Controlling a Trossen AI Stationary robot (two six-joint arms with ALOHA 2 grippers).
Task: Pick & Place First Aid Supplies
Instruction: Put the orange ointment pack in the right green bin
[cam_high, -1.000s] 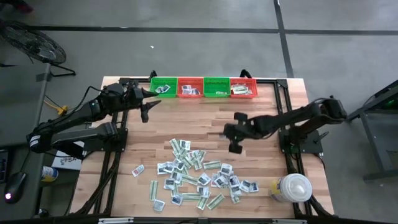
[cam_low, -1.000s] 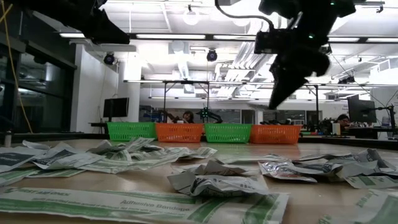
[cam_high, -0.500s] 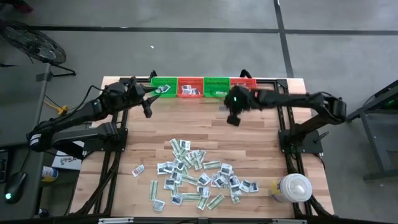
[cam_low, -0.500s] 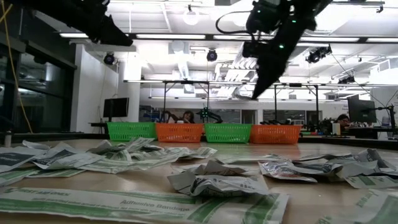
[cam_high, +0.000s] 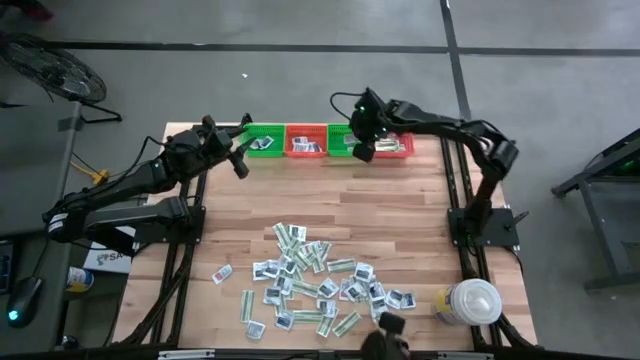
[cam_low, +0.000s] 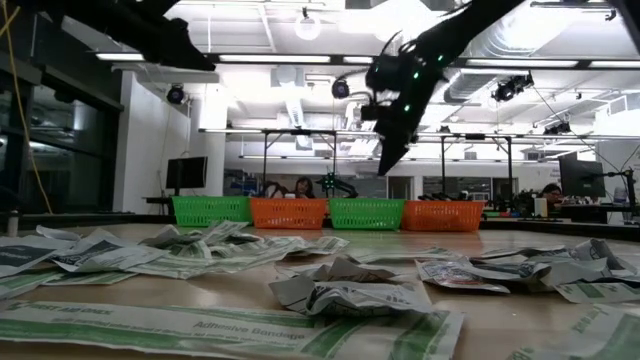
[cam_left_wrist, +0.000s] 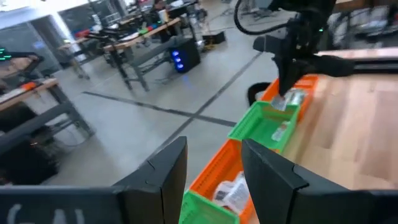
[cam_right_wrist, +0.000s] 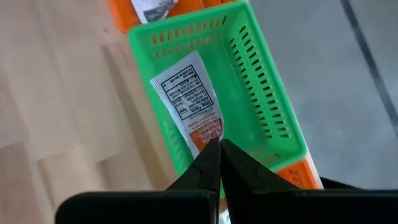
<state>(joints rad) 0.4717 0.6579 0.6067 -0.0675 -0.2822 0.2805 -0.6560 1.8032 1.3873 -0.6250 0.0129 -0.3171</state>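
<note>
A flat packet (cam_right_wrist: 189, 102) is pinched by its end in the right fingers (cam_right_wrist: 219, 155), hung over the green basket (cam_right_wrist: 264, 93). It is judged light, limp and slick; an edge grip suits. More packets (cam_high: 320, 280) lie well away on the surface (cam_high: 400, 210). The left fingers (cam_left_wrist: 211, 171) stand apart, empty, near the row's far end.

Loose heap of first aid supplies (cam_high: 318, 287) on near half of table: small white/grey sq packets w/ dark marks, narrow pale-green strips, mostly flat, overlapping. One white packet (cam_right_wrist: 190, 104) w/ orange end hangs tilted over 2nd green basket, pinched.
</note>
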